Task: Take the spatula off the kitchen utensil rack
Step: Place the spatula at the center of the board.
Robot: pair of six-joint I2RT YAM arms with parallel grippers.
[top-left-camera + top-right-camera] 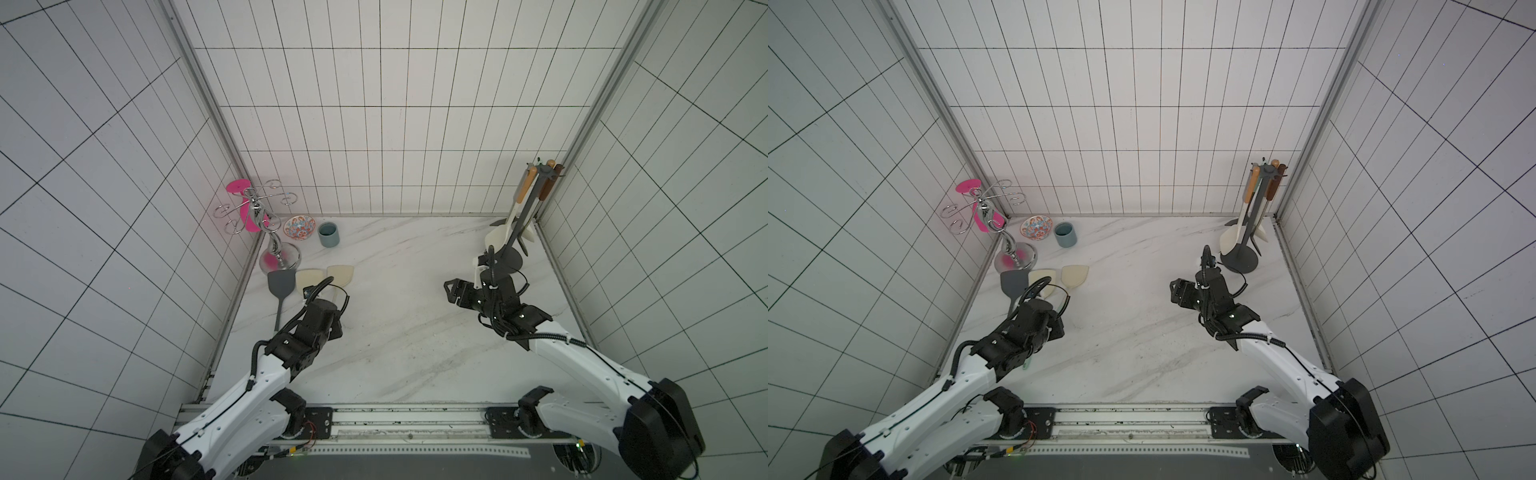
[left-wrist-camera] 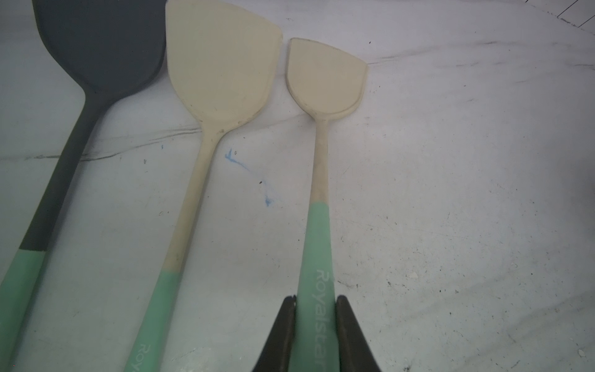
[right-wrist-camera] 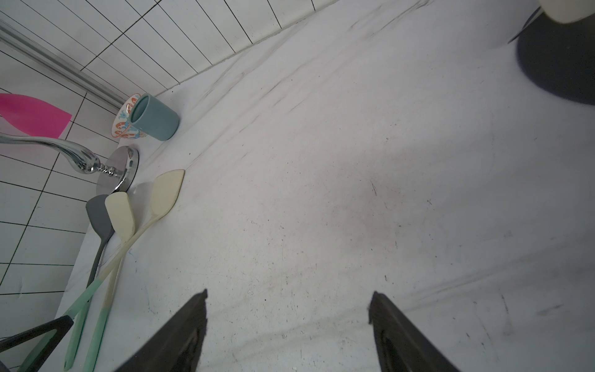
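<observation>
The kitchen utensil rack (image 1: 524, 216) (image 1: 1252, 224), a dark grey pole on a round base, stands in the back right corner with several utensils hanging from its hooks. A cream spatula (image 2: 325, 80) with a mint-green handle is held tilted at the left, its handle lifted off the table, seen in both top views (image 1: 341, 274) (image 1: 1075, 275). My left gripper (image 2: 315, 299) is shut on its green handle; in the top views my wrist hides the fingers. My right gripper (image 1: 453, 291) (image 3: 288, 296) hangs open and empty over bare table, just in front of the rack's base (image 3: 560, 64).
A second cream spatula (image 2: 222, 64) and a grey one (image 2: 103, 48) lie beside the held one, towards the left wall. Behind them stand a chrome stand (image 1: 266, 224) with a pink piece, a patterned bowl (image 1: 298, 227) and a blue-grey cup (image 1: 328, 234). Tiled walls enclose three sides.
</observation>
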